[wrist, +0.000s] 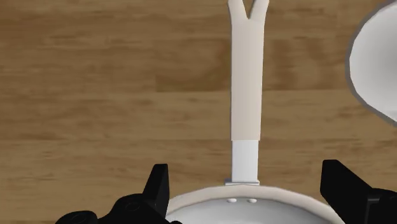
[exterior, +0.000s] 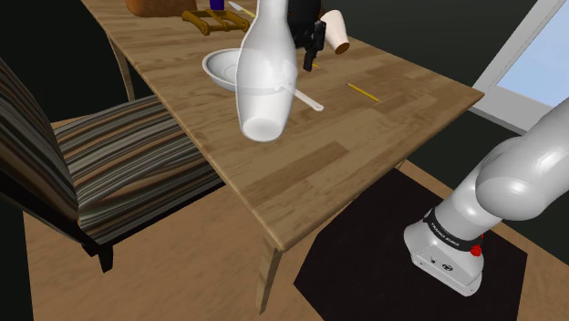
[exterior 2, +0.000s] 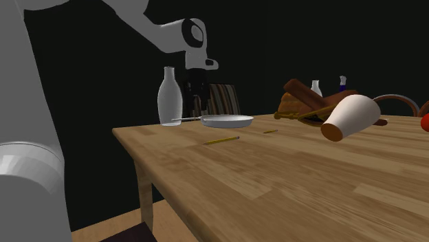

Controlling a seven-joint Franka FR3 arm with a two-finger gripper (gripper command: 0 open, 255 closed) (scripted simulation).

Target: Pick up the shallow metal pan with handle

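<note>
Gripper parked over the shallow pan, nothing grabbed yet
I've got the fingers spread wide and empty, one on each side of the spot where the long pale handle joins the pan, and neither is touching it. The pan sits on the wooden table right under the hand, with the handle running straight out ahead. A white bottle stands just beyond one finger.

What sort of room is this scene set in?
Probably a home dining area: a wooden table, a striped chair beside it, and a pan lying on the table.
</note>
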